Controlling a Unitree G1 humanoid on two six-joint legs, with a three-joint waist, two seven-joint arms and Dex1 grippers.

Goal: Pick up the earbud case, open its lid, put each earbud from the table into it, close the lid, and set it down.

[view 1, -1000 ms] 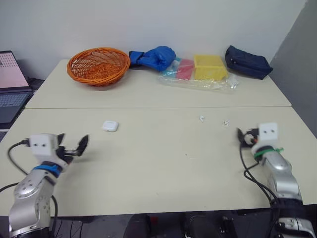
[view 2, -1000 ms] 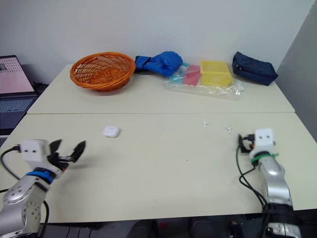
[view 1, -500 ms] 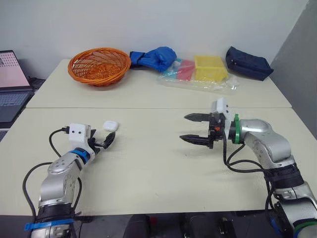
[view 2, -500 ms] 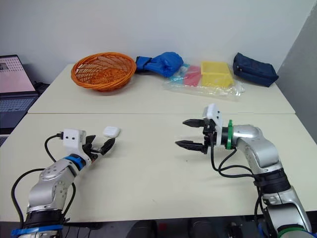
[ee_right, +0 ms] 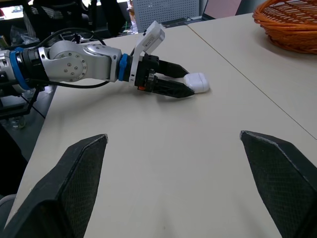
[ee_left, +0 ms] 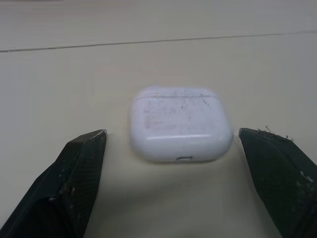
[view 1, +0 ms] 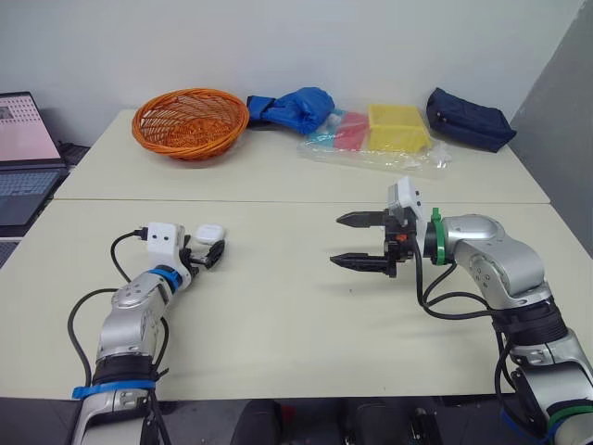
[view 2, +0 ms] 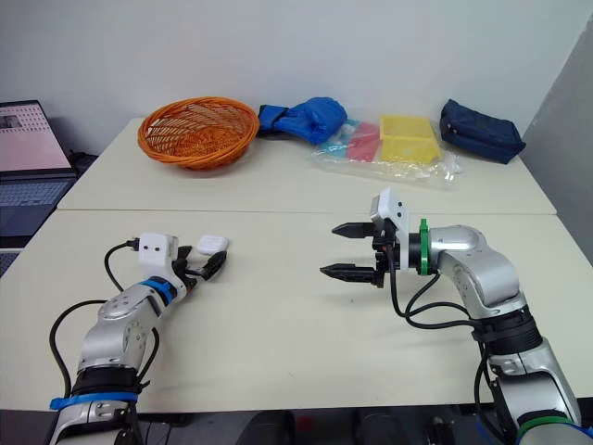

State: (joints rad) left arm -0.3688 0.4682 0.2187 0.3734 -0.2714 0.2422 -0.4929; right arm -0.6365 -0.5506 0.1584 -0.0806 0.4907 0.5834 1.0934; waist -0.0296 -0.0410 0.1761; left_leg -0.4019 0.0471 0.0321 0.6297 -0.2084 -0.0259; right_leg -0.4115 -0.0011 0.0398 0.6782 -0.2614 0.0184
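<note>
Earbud case (ee_left: pixel 179 124), white and lid shut, lies flat at the left of the counter (view 1: pixel 278 306). Its long axis runs across between the spread fingers (ee_left: pixel 79 168) of the left tool (view 1: pixel 206 250), with a gap on each side and its small front mark facing that tool. Further right, over mid-counter, the right tool (view 1: pixel 336 240) hangs with fingers wide apart, pointing toward the case; at the back stand an orange basket (view 1: pixel 190 120) and a clear bag (view 1: pixel 371 153) holding a yellow box (view 1: pixel 398 127).
</note>
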